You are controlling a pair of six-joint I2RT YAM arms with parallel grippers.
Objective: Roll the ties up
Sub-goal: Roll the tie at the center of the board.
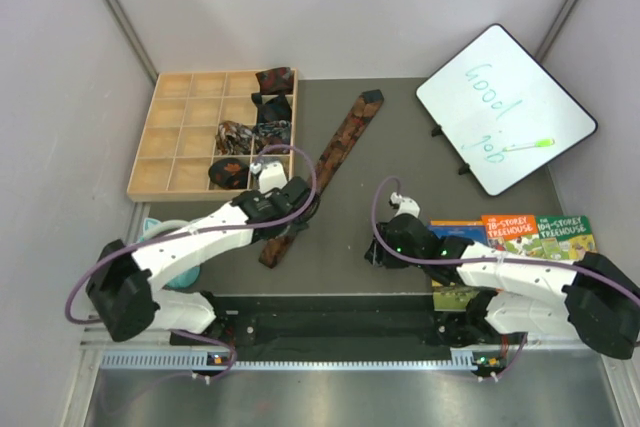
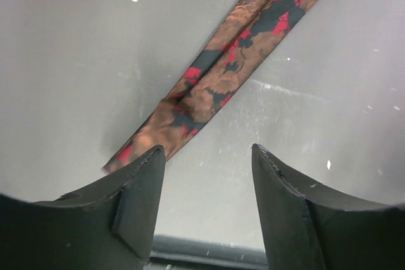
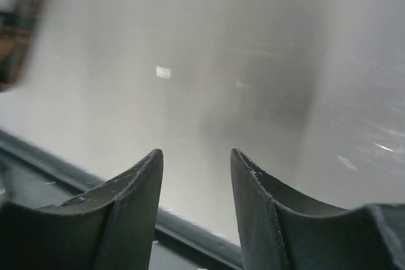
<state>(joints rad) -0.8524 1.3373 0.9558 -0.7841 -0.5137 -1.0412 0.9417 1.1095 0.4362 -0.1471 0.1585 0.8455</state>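
A long dark brown-black tie [image 1: 335, 152] with rust-orange print lies flat and diagonal on the dark table, wide end at the back. In the left wrist view the tie [image 2: 228, 67] has its narrow end beside my left fingertip. My left gripper [image 1: 285, 232] [image 2: 205, 153] is open and empty over that narrow end. My right gripper [image 1: 380, 252] [image 3: 196, 156] is open and empty over bare table near the front edge. Several rolled ties sit in the wooden box [image 1: 170, 117]: dark red [image 1: 275, 79], black [image 1: 268, 105], multicolour [image 1: 238, 134].
A whiteboard [image 1: 505, 107] with a green marker stands at the back right. Colourful books [image 1: 525, 237] lie under the right arm. A teal object [image 1: 165, 247] shows under the left arm. A blurred patterned thing [image 3: 22, 23] shows at the right wrist view's upper left.
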